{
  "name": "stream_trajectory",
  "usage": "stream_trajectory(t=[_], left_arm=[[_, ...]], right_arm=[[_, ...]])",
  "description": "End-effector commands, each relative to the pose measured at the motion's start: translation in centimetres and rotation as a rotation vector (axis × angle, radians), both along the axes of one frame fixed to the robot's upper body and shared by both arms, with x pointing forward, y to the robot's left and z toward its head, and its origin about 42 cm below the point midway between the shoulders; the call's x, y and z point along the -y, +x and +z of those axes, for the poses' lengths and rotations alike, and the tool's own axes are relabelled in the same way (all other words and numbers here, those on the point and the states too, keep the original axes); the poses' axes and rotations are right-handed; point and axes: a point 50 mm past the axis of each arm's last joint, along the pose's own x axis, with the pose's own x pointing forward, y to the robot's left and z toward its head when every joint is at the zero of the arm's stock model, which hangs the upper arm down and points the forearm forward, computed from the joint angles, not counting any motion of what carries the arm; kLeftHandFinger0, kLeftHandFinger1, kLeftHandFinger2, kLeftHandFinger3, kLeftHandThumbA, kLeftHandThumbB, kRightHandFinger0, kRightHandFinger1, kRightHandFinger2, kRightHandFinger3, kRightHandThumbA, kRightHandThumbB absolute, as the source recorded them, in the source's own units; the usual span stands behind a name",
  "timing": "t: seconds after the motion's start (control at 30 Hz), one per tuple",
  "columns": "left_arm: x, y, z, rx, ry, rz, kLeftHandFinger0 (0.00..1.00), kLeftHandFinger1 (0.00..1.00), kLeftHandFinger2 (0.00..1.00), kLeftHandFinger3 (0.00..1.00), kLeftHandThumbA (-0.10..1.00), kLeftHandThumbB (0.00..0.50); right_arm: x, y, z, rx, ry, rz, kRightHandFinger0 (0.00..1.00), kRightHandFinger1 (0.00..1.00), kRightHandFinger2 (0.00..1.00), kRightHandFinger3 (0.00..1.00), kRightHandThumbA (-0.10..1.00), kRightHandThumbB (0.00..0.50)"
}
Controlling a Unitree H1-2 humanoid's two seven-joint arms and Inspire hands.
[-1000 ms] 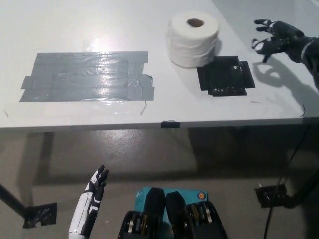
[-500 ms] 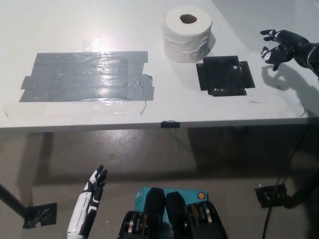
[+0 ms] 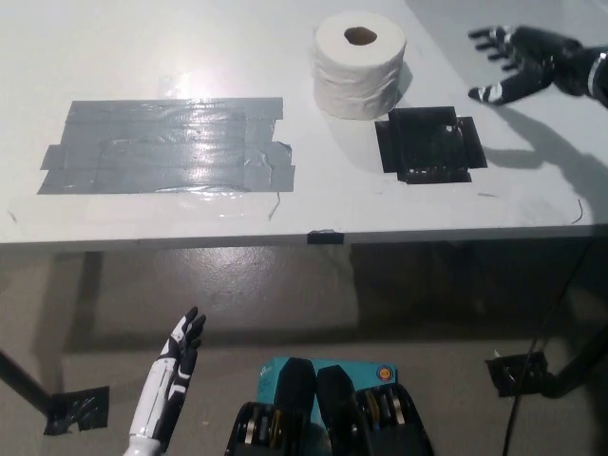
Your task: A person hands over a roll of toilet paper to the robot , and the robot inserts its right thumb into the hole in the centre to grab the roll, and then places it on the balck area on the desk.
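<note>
White desk (image 3: 313, 204) fills the upper half of frame, front edge running across the middle; no change vs the earlier frames. Grey tape patch (image 3: 166, 144) sits on its left part, glare on it, same place as before. Toilet paper roll (image 3: 359, 65) stands upright at top centre, core hole facing up, just up-left of the black area (image 3: 430, 143). Its base looks close to or just touching the patch's upper-left corner, can't tell which. 1 s ago the roll was lower and further right, overlapping that corner; by 0.5 s ago it had shifted up-left, and since then it has barely moved. So roll is beside the black area, not on it.

Right hand (image 3: 518, 65), black, is at upper right over the desk, well right of the roll and touching nothing. Fingers now spread apart and pointing left toward the roll, thumb lower and separate, holding nothing. 0.5 s ago the fingers were curled closer together and the hand sat a bit lower and further right; it has since opened and moved up-left. Its shadow lies on the desk right of the black area.

Left hand (image 3: 178, 351), white, hangs at lower left below desk level, fingers straight and slightly apart, empty; approx same spot as earlier, maybe a touch higher.
</note>
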Motion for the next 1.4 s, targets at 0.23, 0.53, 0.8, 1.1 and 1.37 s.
stream_trajectory(t=[0.23, 0.53, 0.8, 1.1, 1.37], left_arm=[[-0.3, 3.7, 3.6, 0.147, -0.010, 0.011, 1.00, 1.00, 1.00, 1.00, 1.00, 0.094], [0.1, 5.5, 4.8, 0.179, -0.012, 0.000, 1.00, 1.00, 1.00, 1.00, 1.00, 0.089], [0.5, 7.5, 6.3, 0.211, -0.018, -0.008, 1.00, 1.00, 1.00, 1.00, 1.00, 0.074], [1.4, 10.6, 9.1, 0.266, -0.025, -0.020, 1.00, 1.00, 1.00, 1.00, 1.00, 0.082], [1.5, 10.1, 8.9, 0.262, -0.028, -0.024, 1.00, 1.00, 1.00, 1.00, 1.00, 0.086]], right_arm=[[-0.5, -14.3, 11.1, 0.500, 0.146, 0.332, 1.00, 1.00, 1.00, 1.00, 0.89, 0.467], [0.1, -24.5, 7.5, 0.613, 0.374, 0.426, 1.00, 1.00, 1.00, 1.00, 0.81, 0.408], [-1.2, -28.9, 3.5, 0.556, 0.674, 0.526, 1.00, 1.00, 1.00, 1.00, 0.73, 0.286], [-1.5, -27.6, 1.8, 0.554, 0.709, 0.446, 1.00, 1.00, 1.00, 1.00, 0.73, 0.265], [-2.2, -22.0, -6.2, 0.391, 0.853, 0.174, 1.00, 1.00, 1.00, 1.00, 0.62, 0.218]])
